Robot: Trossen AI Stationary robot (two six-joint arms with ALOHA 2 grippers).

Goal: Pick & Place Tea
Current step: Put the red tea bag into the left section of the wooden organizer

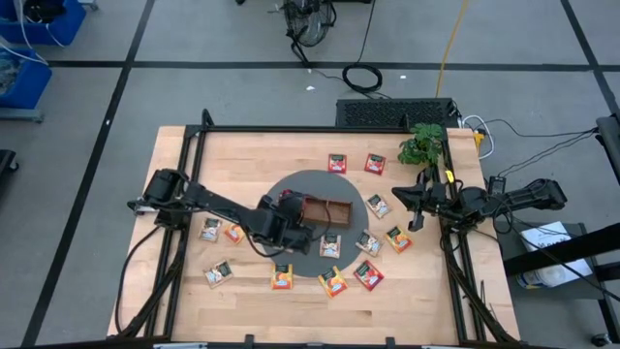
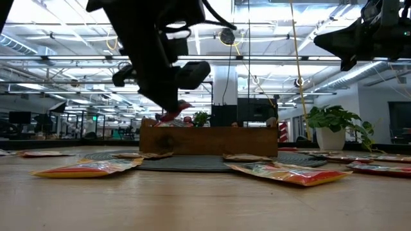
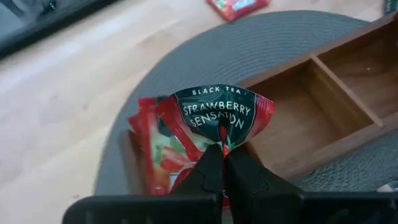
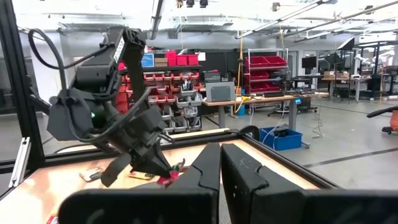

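Left claw (image 3: 222, 163) is pinched fully together on a red, flat, square tea-bag packet (image 3: 205, 134) with a dark panel of print, gripping it by one edge so it hangs just above the near end compartment of the brown three-compartment wooden tray (image 3: 323, 99). That tray sits on a round grey woven mat (image 1: 291, 189) in the middle of the light wooden table (image 1: 184, 165). In the high view the left arm reaches in across the mat, its claw (image 1: 287, 206) at the tray's left end. In the low view the packet (image 2: 172, 115) shows as a red sliver just over the tray's top edge. Right claw (image 4: 220, 163) is closed with nothing between its fingers, held well above the table near its right edge, beside a small green potted plant (image 1: 422, 145). Other tea packets (image 1: 339, 276), red, orange-yellow and whitish, lie flat on the table in a loose ring around the mat, a few touching its rim.
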